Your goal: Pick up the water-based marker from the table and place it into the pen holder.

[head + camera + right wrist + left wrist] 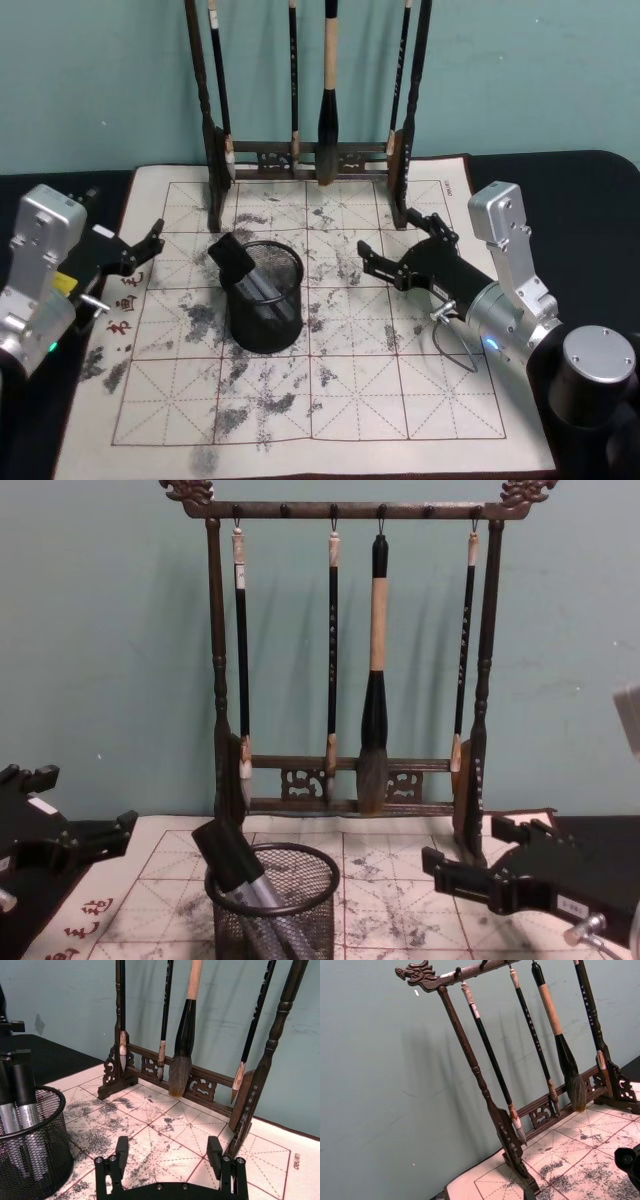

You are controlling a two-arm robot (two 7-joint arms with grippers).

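Note:
The black wire-mesh pen holder (265, 318) stands on the ink-stained mat, left of centre. Two water-based markers (25, 1105) with grey barrels and black caps lean inside it, and both caps stick out over the rim. In the chest view the pen holder (290, 915) is at the bottom with a marker (232, 862) slanting out of it. My right gripper (386, 236) hovers open and empty to the holder's right, with both fingers showing in the right wrist view (167, 1147). My left gripper (148, 252) hangs open and empty at the mat's left edge.
A tall dark wooden brush rack (310, 160) with several hanging brushes (374, 720) stands at the back of the mat, close behind my right gripper. The gridded calligraphy mat (330, 400) lies on a black table and is bare toward the front.

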